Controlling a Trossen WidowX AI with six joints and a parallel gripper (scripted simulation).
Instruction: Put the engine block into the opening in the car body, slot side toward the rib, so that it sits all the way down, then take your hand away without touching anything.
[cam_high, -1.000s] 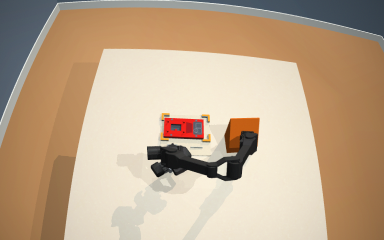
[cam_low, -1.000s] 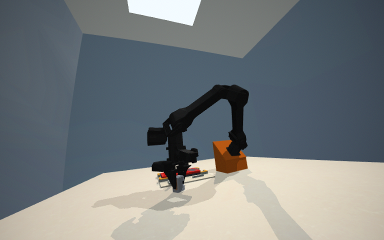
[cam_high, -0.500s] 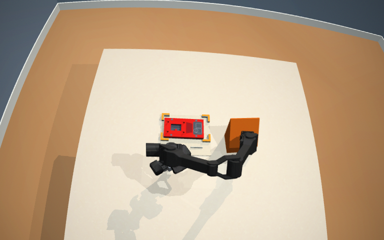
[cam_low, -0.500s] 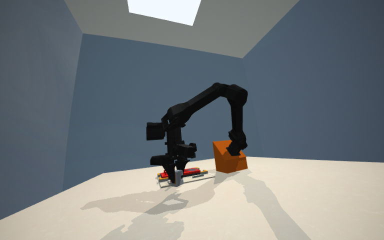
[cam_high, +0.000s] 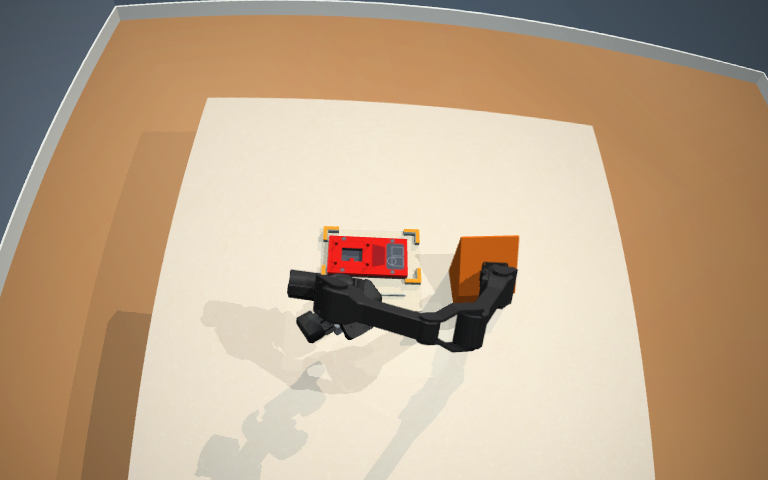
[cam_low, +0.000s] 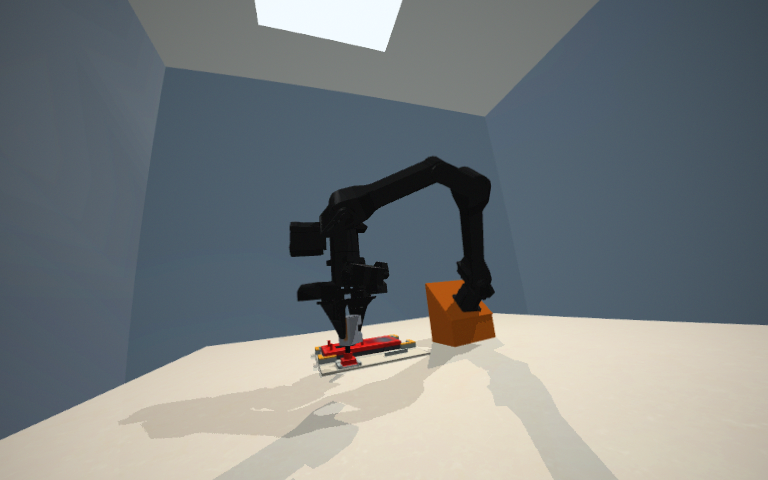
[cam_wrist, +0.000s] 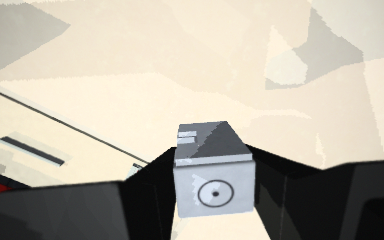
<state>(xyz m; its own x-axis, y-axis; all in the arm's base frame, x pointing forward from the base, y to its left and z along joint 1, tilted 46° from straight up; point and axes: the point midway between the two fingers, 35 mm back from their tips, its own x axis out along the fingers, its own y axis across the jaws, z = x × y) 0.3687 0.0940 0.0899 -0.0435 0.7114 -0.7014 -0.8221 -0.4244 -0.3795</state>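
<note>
- The pale desk (cam_high: 396, 169) (cam_low: 623, 396) (cam_wrist: 125, 30) spans the lower frame in the exterior view.
- The red car body (cam_high: 368, 271) (cam_low: 380, 344) lies near the top view's centre, its opening (cam_high: 351, 254) unfilled.
- The hand (cam_low: 350, 333) (cam_wrist: 205, 151) pinches the grey engine block (cam_low: 351, 330) (cam_wrist: 215, 187), outside the opening.

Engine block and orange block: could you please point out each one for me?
Engine block (cam_low: 351, 332) (cam_wrist: 215, 205): exterior view, light grey side; wrist view, face with ring mark.
Orange block (cam_high: 488, 249) (cam_low: 441, 323): top view, upper face; exterior view, left side.

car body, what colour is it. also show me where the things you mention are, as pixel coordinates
Red car body (cam_high: 368, 271) (cam_low: 370, 344), with a grey patch; clearest from the top view.
</note>
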